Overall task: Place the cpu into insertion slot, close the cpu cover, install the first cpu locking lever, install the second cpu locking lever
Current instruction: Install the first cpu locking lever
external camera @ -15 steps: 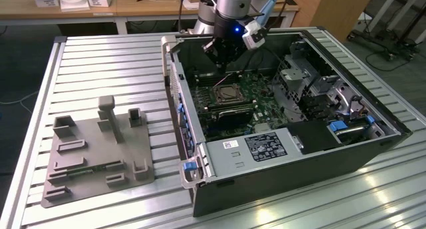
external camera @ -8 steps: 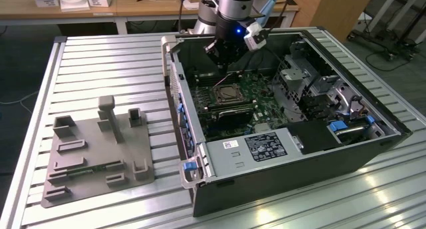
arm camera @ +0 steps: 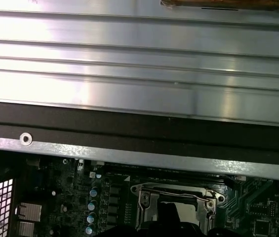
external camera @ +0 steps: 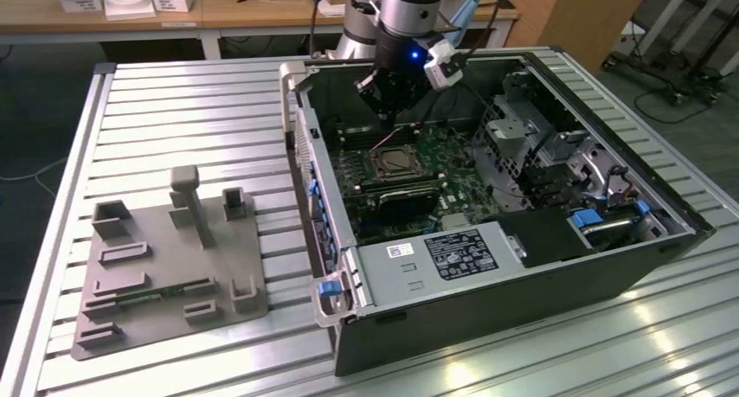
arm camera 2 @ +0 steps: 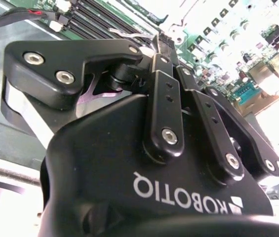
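The cpu (arm camera: 187,212) appears seated with the cpu cover (arm camera: 176,190) lowered. The end effector (arm camera 2: 154,47), closed and empty, hovers just above. I cannot tell whether the levers are latched.

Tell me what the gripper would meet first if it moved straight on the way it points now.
Probably the cpu socket on the motherboard: the gripper points down into the open computer case, seemingly above it. Whether the cpu cover or the cpu would be touched first, I cannot tell.
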Robot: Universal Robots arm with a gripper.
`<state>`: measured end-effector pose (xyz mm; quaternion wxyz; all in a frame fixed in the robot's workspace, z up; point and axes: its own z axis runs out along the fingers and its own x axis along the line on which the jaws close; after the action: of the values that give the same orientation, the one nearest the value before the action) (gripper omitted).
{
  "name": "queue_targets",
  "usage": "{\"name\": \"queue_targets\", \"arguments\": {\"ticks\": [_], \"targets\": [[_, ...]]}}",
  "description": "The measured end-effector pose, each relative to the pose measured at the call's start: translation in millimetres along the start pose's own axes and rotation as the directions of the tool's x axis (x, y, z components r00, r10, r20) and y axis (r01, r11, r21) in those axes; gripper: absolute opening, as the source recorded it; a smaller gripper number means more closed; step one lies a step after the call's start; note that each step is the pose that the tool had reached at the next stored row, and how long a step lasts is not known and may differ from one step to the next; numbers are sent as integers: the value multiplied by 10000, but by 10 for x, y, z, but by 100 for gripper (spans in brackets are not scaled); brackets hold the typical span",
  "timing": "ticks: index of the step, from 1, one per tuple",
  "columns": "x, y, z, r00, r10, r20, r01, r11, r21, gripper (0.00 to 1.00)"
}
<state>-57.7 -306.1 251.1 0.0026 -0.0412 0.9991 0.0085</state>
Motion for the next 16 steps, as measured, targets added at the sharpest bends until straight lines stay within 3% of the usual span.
{"name": "queue_targets", "arguments": {"ticks": [5,16], "targets": [[-7,-1,4,9998,216,2,-216,9998,38,10],[-9,1,8,9997,229,0,-229,9997,62,10]]}}
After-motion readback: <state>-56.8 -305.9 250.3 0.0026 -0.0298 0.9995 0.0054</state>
